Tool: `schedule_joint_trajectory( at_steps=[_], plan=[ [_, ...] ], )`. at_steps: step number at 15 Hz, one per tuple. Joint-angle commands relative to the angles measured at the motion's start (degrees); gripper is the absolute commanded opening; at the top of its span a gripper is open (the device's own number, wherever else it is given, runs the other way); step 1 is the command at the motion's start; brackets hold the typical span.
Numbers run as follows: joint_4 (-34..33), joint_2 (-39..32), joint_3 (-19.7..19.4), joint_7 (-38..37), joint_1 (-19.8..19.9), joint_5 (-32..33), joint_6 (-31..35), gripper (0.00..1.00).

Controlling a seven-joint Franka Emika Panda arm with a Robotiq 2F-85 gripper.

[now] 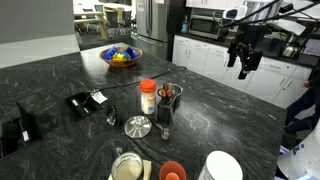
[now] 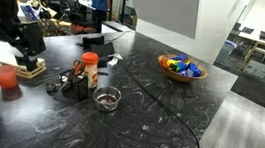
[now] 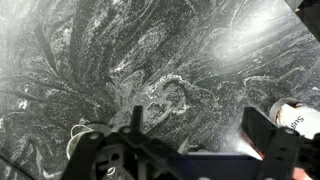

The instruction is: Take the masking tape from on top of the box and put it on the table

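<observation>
The pale cream-grey masking tape ring (image 1: 127, 168) sits on the small yellow-beige box (image 2: 33, 72) at the bottom edge of an exterior view, beside an orange-red cup (image 1: 172, 172). The black gripper (image 1: 244, 66) hangs at upper right, fingers spread and empty, above the black veined stone table (image 1: 210, 115). A brown bowl (image 2: 180, 77) holds blue and yellow pieces.

Black table (image 3: 180, 60) swirled with white veins.
Cream tape (image 1: 115, 168), orange-red cup (image 1: 173, 172), brown bowl (image 2: 178, 76) of blue, yellow and red pieces (image 2: 179, 62), black gripper (image 1: 244, 70).
</observation>
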State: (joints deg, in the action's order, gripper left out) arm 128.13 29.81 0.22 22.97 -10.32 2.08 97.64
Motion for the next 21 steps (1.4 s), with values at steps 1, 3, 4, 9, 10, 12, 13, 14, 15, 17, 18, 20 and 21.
schedule_joint_trajectory(
  at_steps=[1, 3, 4, 9, 10, 12, 13, 14, 15, 17, 18, 20, 21],
  plan=[
    [-0.11, -0.05, 0.26, 0.1, 0.3, -0.12, -0.08, 1.0],
    [-0.16, -0.54, 0.2, 0.22, -0.13, -1.23, 1.04, 1.0],
    [-0.55, -1.53, 0.27, 0.51, -0.68, -2.44, 2.66, 1.0],
    [-4.86, -10.76, 2.65, 3.26, -4.97, -9.3, 13.8, 1.0],
    [-6.17, -13.52, 3.5, 4.84, -6.13, -10.58, 15.74, 1.0],
    [-9.5, -19.23, 5.98, 7.01, -7.66, -11.01, 18.43, 1.0],
    [-11.29, -21.91, 7.26, 7.31, -7.98, -10.52, 19.87, 1.0],
    [-13.46, -24.49, 8.69, 6.65, -7.92, -8.46, 20.02, 1.0],
    [-15.16, -26.48, 9.89, 6.19, -7.76, -6.18, 19.83, 1.0],
    [-13.22, -25.56, 10.7, 4.64, -7.26, -7.4, 20.99, 1.0],
    [-14.22, -26.65, 10.89, 4.65, -7.19, -6.88, 20.96, 1.0],
    [-14.85, -26.93, 10.84, 5.0, -6.95, -6.7, 20.83, 1.0],
    [-14.91, -26.84, 10.8, 5.17, -6.9, -6.7, 20.79, 1.0]
  ],
)
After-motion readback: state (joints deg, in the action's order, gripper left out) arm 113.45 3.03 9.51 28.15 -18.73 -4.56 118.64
